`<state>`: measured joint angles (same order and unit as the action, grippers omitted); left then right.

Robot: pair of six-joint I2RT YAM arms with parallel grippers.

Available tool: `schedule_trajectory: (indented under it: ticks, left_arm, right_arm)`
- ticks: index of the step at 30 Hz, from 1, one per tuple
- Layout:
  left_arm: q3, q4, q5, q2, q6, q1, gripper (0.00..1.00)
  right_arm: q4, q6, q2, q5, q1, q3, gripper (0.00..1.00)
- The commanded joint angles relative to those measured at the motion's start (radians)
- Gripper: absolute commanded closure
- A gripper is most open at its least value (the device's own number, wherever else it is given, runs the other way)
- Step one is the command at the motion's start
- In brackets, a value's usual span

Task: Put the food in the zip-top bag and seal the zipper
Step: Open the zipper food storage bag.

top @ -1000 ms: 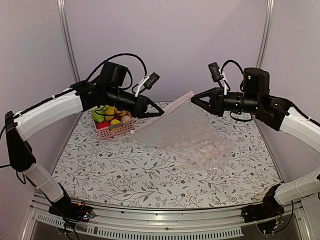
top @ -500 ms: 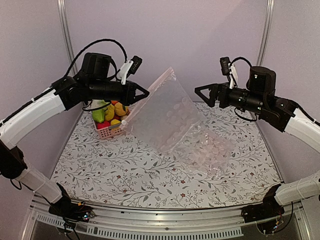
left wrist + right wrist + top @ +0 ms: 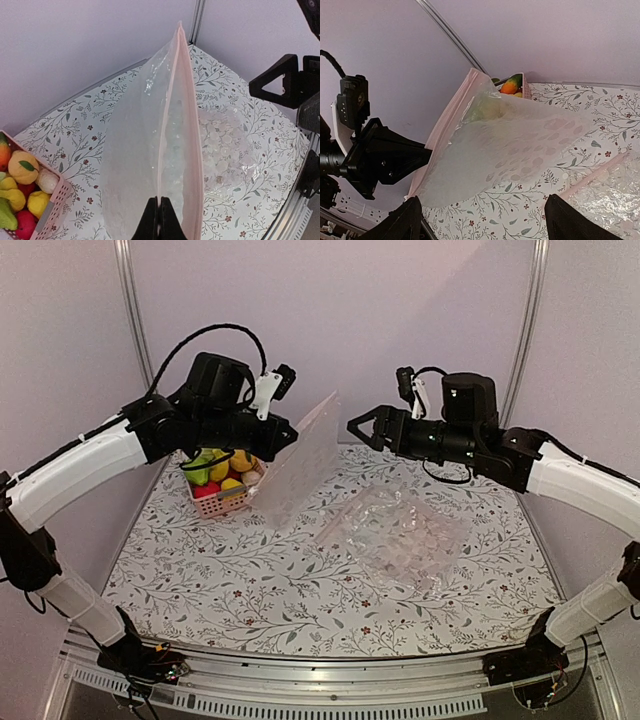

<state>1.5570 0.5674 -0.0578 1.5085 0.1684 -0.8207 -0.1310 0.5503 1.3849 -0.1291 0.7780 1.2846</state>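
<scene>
Two clear plastic bags and one pink slatted basket (image 3: 232, 502) are on view over a desk (image 3: 250, 580) covered in a leaf-and-flower print. The zip-top bag (image 3: 132, 165), smooth and roughly square, is held up in the air above the desk, just beside the basket, standing on edge. Its pale pink zipper (image 3: 172, 125) runs up the edge nearest the left wrist camera. The left hand (image 3: 159, 220) has its two fingers pressed together near the middle of that zipper, gripping the bag. The second bag, a crinkled clear bag (image 3: 400, 540), lies flat on the desk to the right of the raised one. All the food (image 3: 22, 185) seen here sits piled in the basket at the back left: one orange-yellow fruit with a green leaf, one whitish piece, three yellow pieces, two red pieces and a green piece at the edge. An orange-red and green fruit also shows in the basket. The right hand (image 3: 360, 426) hangs in the air with its fingers spread wide, near the raised bag's upper corner but apart from it.
</scene>
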Motion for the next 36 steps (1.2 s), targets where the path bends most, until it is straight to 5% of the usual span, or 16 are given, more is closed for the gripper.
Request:
schedule_trajectory:
  ticks: [1, 15, 36]
  left_arm:
    - [-0.011, -0.002, -0.009, 0.018, -0.015, -0.019, 1.00]
    - [-0.142, -0.102, 0.086, 0.031, 0.024, -0.021, 1.00]
    - [-0.165, -0.123, 0.086, 0.032, 0.042, -0.024, 1.00]
  right_arm:
    - [0.006, 0.089, 0.072, 0.002, 0.048, 0.061, 0.16]
    - [0.031, 0.250, 0.224, -0.002, 0.089, 0.082, 0.29]
    - [0.031, 0.285, 0.322, 0.041, 0.134, 0.114, 0.57]
